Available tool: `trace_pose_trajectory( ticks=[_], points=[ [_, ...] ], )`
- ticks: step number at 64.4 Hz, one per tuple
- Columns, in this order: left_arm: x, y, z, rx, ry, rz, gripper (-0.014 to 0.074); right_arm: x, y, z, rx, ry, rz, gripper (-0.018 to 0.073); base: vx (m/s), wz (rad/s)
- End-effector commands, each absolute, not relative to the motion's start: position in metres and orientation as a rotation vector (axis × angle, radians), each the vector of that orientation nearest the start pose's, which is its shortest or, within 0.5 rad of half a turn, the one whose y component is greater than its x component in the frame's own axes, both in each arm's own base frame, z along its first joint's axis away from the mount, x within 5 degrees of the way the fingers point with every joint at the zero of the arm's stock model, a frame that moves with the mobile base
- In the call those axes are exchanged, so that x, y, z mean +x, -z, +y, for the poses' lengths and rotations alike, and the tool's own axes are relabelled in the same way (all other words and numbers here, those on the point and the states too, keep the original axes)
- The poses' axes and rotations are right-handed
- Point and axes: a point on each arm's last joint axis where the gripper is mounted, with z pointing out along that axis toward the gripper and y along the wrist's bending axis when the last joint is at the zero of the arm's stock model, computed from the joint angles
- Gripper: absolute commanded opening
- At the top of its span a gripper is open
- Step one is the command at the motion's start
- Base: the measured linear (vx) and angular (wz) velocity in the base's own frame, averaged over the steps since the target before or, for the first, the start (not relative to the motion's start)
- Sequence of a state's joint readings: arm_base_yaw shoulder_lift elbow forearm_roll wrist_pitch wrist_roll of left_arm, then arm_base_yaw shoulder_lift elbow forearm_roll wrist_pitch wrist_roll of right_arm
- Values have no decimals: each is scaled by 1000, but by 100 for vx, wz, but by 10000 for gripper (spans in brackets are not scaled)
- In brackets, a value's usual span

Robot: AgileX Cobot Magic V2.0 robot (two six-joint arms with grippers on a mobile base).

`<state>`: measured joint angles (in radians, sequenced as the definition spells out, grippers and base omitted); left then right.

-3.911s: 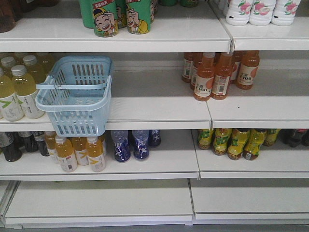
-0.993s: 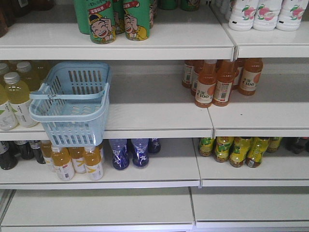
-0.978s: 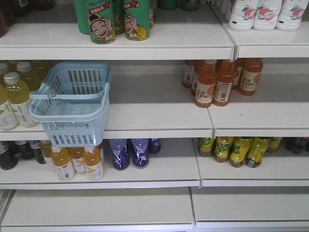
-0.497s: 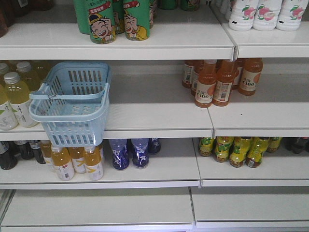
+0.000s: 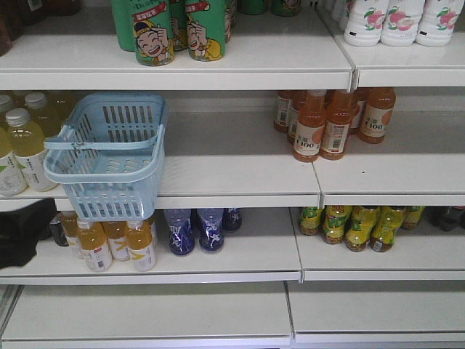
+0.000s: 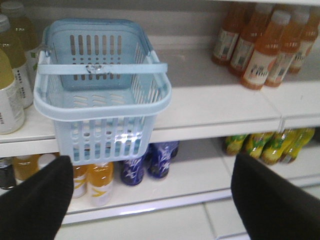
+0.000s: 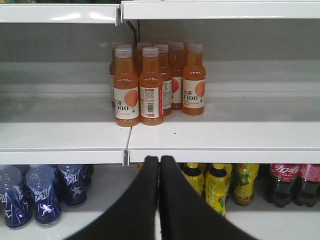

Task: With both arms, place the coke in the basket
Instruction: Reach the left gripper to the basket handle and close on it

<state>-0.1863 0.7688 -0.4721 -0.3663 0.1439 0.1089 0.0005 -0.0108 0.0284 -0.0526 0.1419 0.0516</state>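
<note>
1. The pale blue slotted plastic shopping basket (image 5: 109, 195) sits at the left of the white middle shelf (image 5: 240, 171). Its front end overhangs the shelf edge, and one thin loop handle (image 6: 100, 68) lies across the top. Nothing shows inside it.
2. The dark cola bottles with red labels (image 7: 290, 182) on the lower shelf, far right, are the coke.
3. The left gripper (image 6: 152, 165) faces the basket from low and in front. Its black fingers (image 6: 35, 200) are spread wide, hold nothing and are clear of the basket. A black shape (image 5: 22, 233) at the front view's left edge is probably this arm.
4. The right gripper (image 7: 159, 161) points toward a cluster of orange juice bottles (image 7: 150, 85). Its fingers are pressed together with nothing between them.
5. The job appears barely begun. Neither coke nor basket is in hand, so a coke bottle has yet to be grasped and lowered into the basket.
</note>
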Motion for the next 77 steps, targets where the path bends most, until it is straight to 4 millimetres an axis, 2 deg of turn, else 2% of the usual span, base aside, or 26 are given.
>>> trace_pose_trajectory(
  ticks=[1, 6, 10, 27, 39, 54, 68, 77],
  points=[
    [170, -309, -29, -304, 476, 1708, 573, 56, -196, 0, 1, 5, 1558, -9, 0, 0],
    [180, -312, -22, -533, 557, 1598, 548, 56, -196, 0, 1, 5, 1558, -9, 0, 0],
    [189, -313, -19, -643, 591, 1561, 533, 56, -196, 0, 1, 5, 1558, -9, 0, 0],
    [247, -322, -34, -878, 783, 1580, 505, 56, -196, 0, 1, 5, 1558, -9, 0, 0],
    [278, -312, -40, -1156, 958, 1519, 505, 56, -196, 0, 1, 5, 1558, -9, 0, 0],
    [307, -294, -44, -1300, 988, 1494, 505, 56, -196, 0, 1, 5, 1558, -9, 0, 0],
    [329, -286, -49, -1317, 978, 1522, 505, 56, -196, 0, 1, 5, 1558, -9, 0, 0],
    [337, -283, -50, -1321, 972, 1527, 505, 56, -196, 0, 1, 5, 1558, -9, 0, 0]
  ],
)
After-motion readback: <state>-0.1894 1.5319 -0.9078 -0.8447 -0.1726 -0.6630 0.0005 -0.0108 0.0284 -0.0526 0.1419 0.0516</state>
